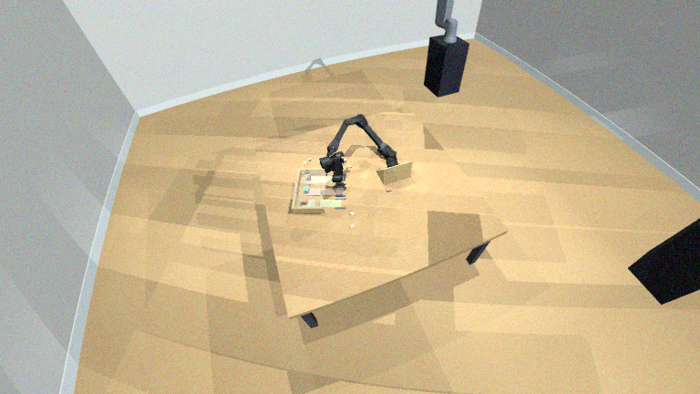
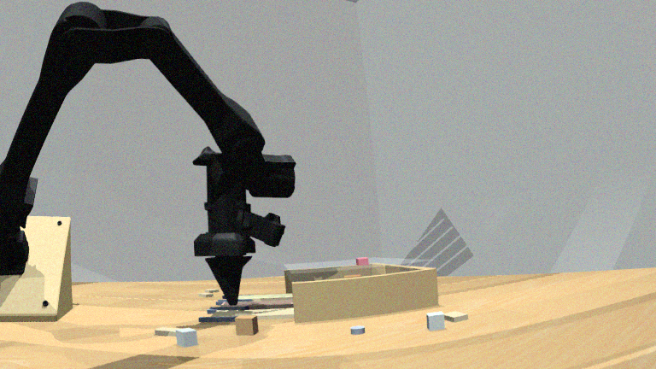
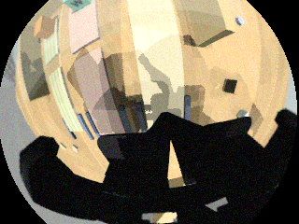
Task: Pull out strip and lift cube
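Observation:
My gripper (image 1: 338,184) (image 2: 232,303) (image 3: 164,115) is shut and empty, pointing down low over the near end of the cream strip (image 1: 320,180) (image 3: 161,42). This strip shows no gap in the wrist view; its far end is out of that view. The pink strip (image 1: 313,191) (image 3: 95,89) and the green striped strip (image 1: 330,203) (image 3: 65,100) each show a gap. A teal cube (image 1: 306,189) (image 3: 77,4) with a dark letter sits on the pink strip's far piece. An orange cube (image 1: 303,202) (image 3: 45,27) is on the green strip's far piece. The cream strip's far-end cube is unclear.
A walled wooden tray (image 1: 294,191) (image 2: 362,297) surrounds the far pieces. A clear cover with a red block (image 2: 361,261) lies over it. Blue bars (image 3: 188,107) flank the near ends. A brown cube (image 2: 246,325) (image 3: 230,86), pale cubes (image 2: 186,337) (image 2: 435,320) and a blue disc (image 2: 357,330) lie outside.

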### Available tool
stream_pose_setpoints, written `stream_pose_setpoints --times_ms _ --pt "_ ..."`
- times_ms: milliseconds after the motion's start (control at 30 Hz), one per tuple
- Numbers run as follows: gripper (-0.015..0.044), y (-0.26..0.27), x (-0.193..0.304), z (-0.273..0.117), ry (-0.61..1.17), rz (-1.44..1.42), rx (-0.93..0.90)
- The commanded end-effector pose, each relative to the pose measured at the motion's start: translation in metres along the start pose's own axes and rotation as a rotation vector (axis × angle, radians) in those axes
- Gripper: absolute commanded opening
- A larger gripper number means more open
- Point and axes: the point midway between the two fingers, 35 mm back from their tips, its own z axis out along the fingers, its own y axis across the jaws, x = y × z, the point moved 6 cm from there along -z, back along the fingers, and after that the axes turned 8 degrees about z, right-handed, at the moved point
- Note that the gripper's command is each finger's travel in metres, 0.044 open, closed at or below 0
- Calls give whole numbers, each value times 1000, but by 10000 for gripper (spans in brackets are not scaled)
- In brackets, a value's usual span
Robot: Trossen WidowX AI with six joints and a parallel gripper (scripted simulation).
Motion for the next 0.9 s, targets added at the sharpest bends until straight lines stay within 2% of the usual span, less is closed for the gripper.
stream_pose_setpoints --times_ms 0,867 --pt "0 -1 1 6 -2 -9 8" --pt "0 -2 2 12 -2 -9 9"
